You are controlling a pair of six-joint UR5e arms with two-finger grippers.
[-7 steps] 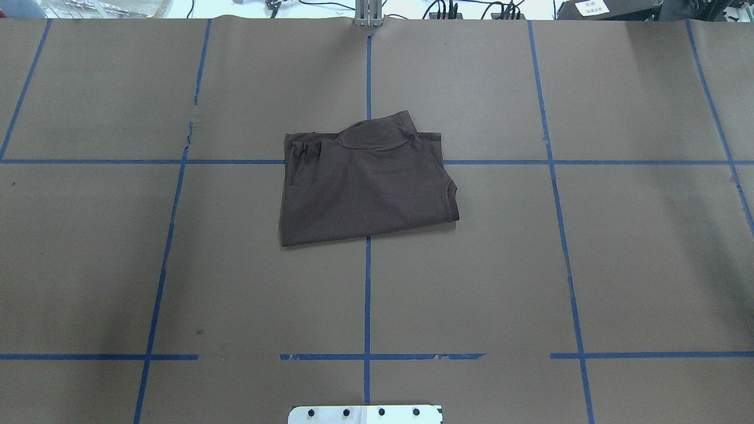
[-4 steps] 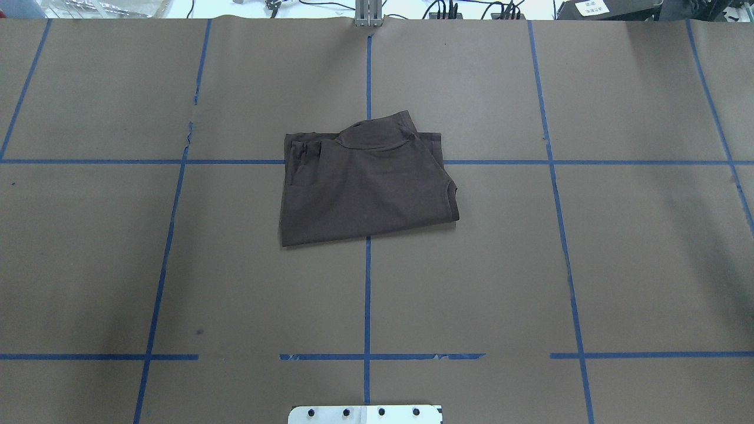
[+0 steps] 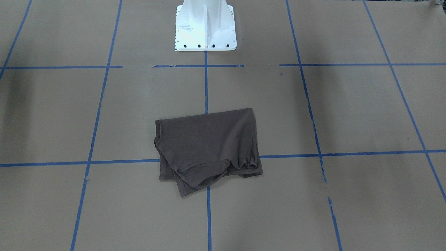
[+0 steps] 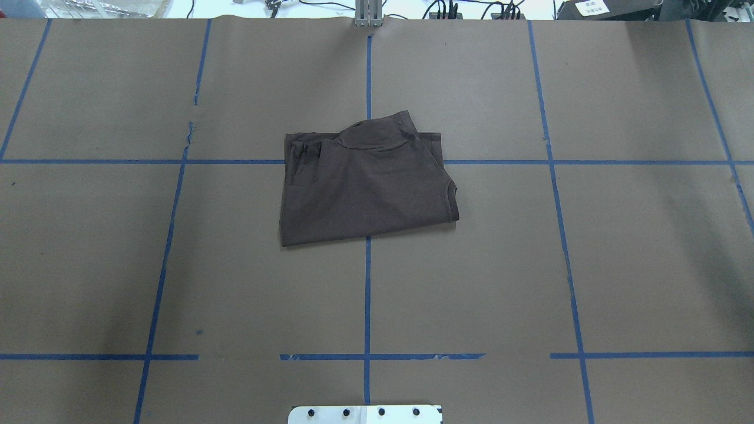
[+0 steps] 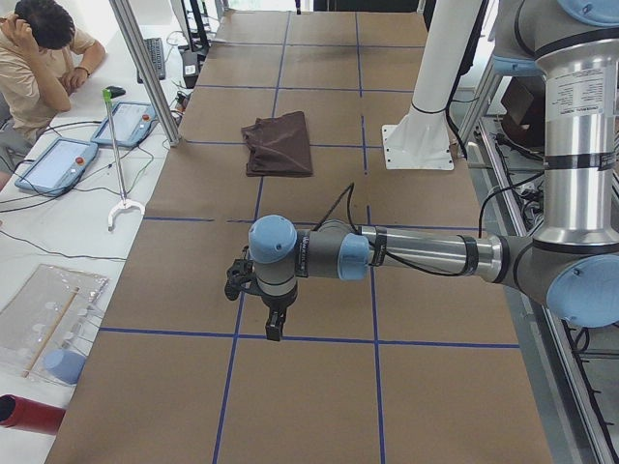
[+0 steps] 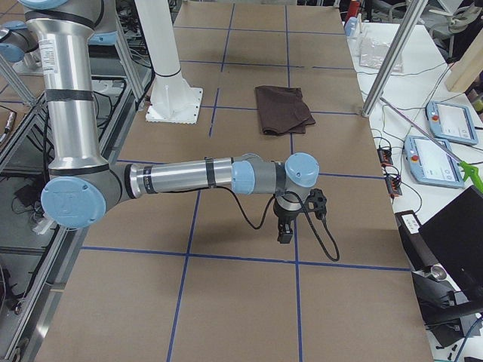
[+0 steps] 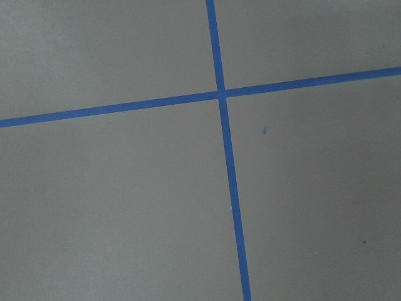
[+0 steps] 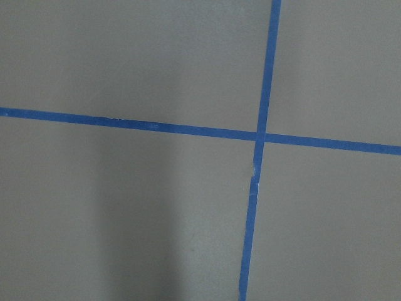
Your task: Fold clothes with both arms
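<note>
The clothes are one dark brown T-shirt (image 4: 365, 188), folded into a rough rectangle and lying flat at the middle of the table (image 3: 209, 146). One loose flap sticks out at its far edge. Both arms hang far out to the sides, away from it. In the exterior left view the left gripper (image 5: 274, 324) points down over the brown paper, near the table's left end. The right gripper (image 6: 286, 230) hangs likewise near the right end. I cannot tell whether either is open or shut. Both wrist views show only brown paper and blue tape, with no fingers in sight.
Blue tape lines (image 4: 367, 294) divide the brown paper cover into squares. The white robot base (image 3: 205, 24) stands at the near edge. A seated person (image 5: 39, 58), tablets (image 5: 58, 159) and metal posts (image 5: 145, 68) are beyond the far edge.
</note>
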